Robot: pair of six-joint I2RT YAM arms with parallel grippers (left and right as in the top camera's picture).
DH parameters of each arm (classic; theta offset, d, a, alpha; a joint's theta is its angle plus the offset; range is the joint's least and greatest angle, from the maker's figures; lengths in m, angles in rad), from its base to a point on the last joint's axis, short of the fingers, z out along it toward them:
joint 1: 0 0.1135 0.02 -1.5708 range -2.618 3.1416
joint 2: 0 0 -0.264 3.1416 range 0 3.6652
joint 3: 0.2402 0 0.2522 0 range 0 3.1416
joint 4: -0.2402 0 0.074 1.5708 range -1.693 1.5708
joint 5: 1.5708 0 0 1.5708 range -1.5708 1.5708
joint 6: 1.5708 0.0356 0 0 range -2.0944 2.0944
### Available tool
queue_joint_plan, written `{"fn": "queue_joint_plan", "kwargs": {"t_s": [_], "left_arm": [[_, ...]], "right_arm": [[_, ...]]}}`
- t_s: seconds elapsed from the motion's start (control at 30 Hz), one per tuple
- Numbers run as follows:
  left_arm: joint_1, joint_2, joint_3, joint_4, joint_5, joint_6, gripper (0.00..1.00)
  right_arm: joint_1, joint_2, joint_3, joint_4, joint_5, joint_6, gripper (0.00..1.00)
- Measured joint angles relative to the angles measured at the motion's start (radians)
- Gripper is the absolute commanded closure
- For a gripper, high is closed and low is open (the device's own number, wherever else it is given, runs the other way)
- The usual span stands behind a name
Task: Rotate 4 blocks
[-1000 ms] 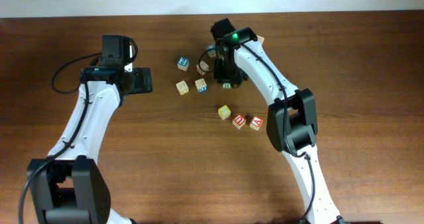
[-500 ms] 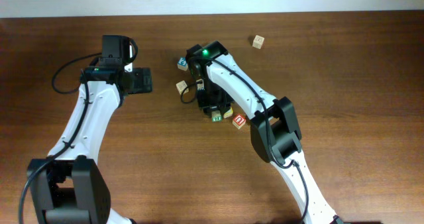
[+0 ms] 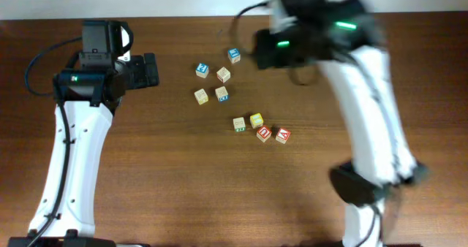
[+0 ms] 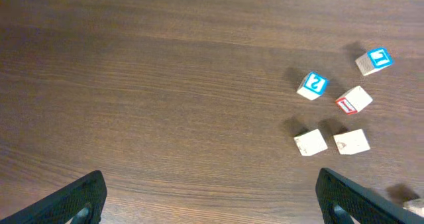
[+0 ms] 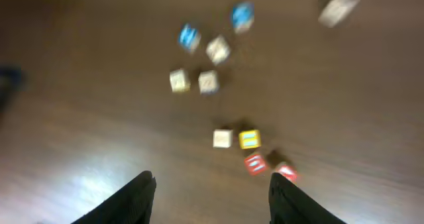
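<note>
The left gripper hangs over the left half of the table with its jaws wide apart and empty, well clear of the work. The four blocks lie in a short row near the table's middle: the green block just beside the yellow block, then the two red blocks a little nearer the front edge. The right gripper hovers high above them, jaws apart and holding nothing. Its view is smeared, so which block it lines up with cannot be told. To turn one well, come straight down, straddle a single block without nudging its neighbour, pinch two flat sides, twist, and let go cleanly.
</note>
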Motion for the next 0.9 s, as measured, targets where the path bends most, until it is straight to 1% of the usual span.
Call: {"fn": "queue_joint_plan", "kwargs": {"t_s": [0.07,0.1,0.17,0.2,0.23,0.27,0.3,0.33,0.37,0.4,0.43,0.5,0.6,0.7,0.83,0.9], "left_arm": [[0.000,0.000,0.000,-0.008,0.013,0.000,0.01],[0.000,0.000,0.000,-0.010,0.017,0.000,0.01],[0.000,0.000,0.000,-0.011,0.020,0.000,0.00],[0.000,0.000,0.000,-0.011,0.021,0.000,0.00],[0.000,0.000,0.000,-0.008,0.021,0.000,0.00],[0.000,0.001,0.000,-0.007,0.022,0.000,0.00],[0.000,0.001,0.000,-0.004,0.021,0.000,0.00],[0.000,0.002,0.000,0.001,0.023,0.000,0.01],[0.000,0.004,0.000,0.001,0.024,0.000,0.01],[0.000,0.005,0.000,0.002,0.024,0.000,0.01],[0.000,0.011,0.000,0.001,0.024,0.000,0.01],[0.000,0.029,0.000,0.002,0.024,0.000,0.01],[0.000,0.051,0.000,0.003,0.024,0.000,0.01],[0.000,0.053,0.000,0.008,0.024,0.000,0.00],[0.000,0.053,0.000,0.008,0.024,0.000,0.01],[0.000,0.053,0.000,0.008,0.024,0.000,0.00]], "right_arm": [[-0.035,-0.163,-0.052,0.000,0.042,0.013,0.45],[-0.044,-0.216,-0.100,0.002,0.056,0.022,0.45],[-0.061,-0.272,-0.268,0.000,0.069,0.053,0.45],[-0.072,-0.264,-0.396,0.015,0.081,0.079,0.45],[-0.075,-0.230,-0.520,0.043,0.082,0.087,0.48],[-0.075,-0.213,-0.623,0.138,0.083,0.090,0.53],[-0.075,-0.195,-0.739,0.231,0.084,0.090,0.63],[-0.075,-0.176,-0.831,0.288,0.083,0.097,0.76],[-0.075,-0.163,-0.905,0.378,0.082,0.085,0.79],[-0.075,-0.156,-0.929,0.408,0.083,0.067,0.84],[-0.075,-0.151,-0.982,0.497,0.083,0.045,0.87],[-0.075,-0.124,-1.043,0.579,0.083,-0.016,0.90],[-0.075,-0.050,-1.062,0.631,0.082,-0.109,0.91],[-0.075,0.038,-1.064,0.696,0.040,-0.194,0.91],[-0.075,0.103,-1.066,0.740,-0.029,-0.235,0.92],[-0.075,0.124,-1.067,0.732,-0.077,-0.237,0.93]]}}
